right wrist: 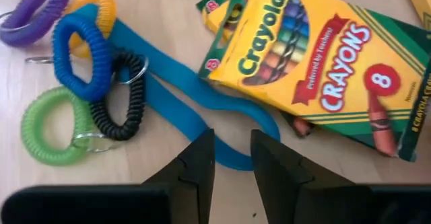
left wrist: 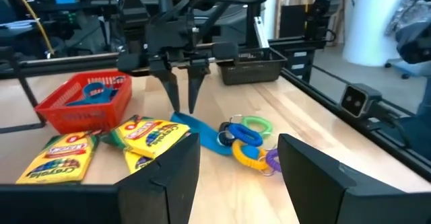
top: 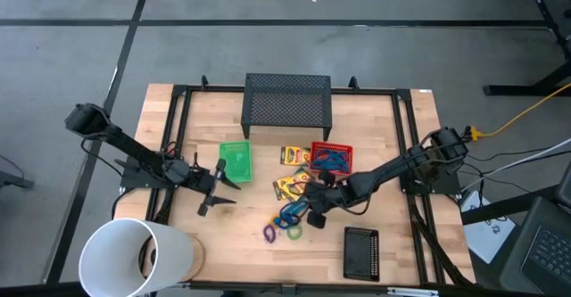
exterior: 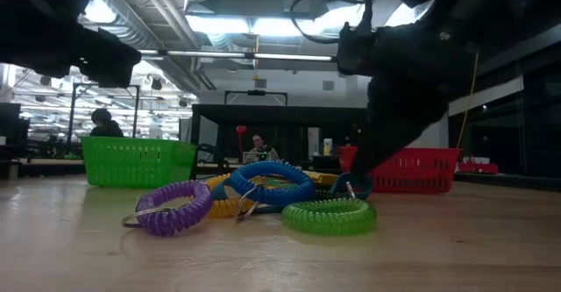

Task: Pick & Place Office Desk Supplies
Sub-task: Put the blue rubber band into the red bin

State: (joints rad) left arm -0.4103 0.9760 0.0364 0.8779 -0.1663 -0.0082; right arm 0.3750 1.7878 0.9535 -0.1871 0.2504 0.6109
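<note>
A blue strap (right wrist: 175, 103) lies flat on the table, with one crayon box (right wrist: 323, 69) resting on its far stretch. Beside it lies a cluster of coil rings: purple (right wrist: 30, 12), blue (right wrist: 81, 52), black (right wrist: 124, 96) and green (right wrist: 50, 126). My right gripper (right wrist: 232, 162) points steeply down over the strap's bend (right wrist: 236, 158), its fingers a little apart, one on either side of it. My left gripper (left wrist: 236, 183) stands open and level beside the green tray (top: 236, 160), with nothing between its fingers. Two more crayon boxes (left wrist: 60, 158) lie near the red tray (left wrist: 84, 99). My right gripper's fingertips (left wrist: 192, 108) come from above and stand right at the blue strap's bend. I cannot tell whether they touch it. The strap lies flat and slack on the table.
A black mesh shelf (top: 287, 101) stands at the table's far edge, and a black tray (top: 361, 252) at the near right. A big white cylinder (top: 134, 257) stands at the near left corner. The red tray holds blue items. Bare wood lies between the green tray and the rings.
</note>
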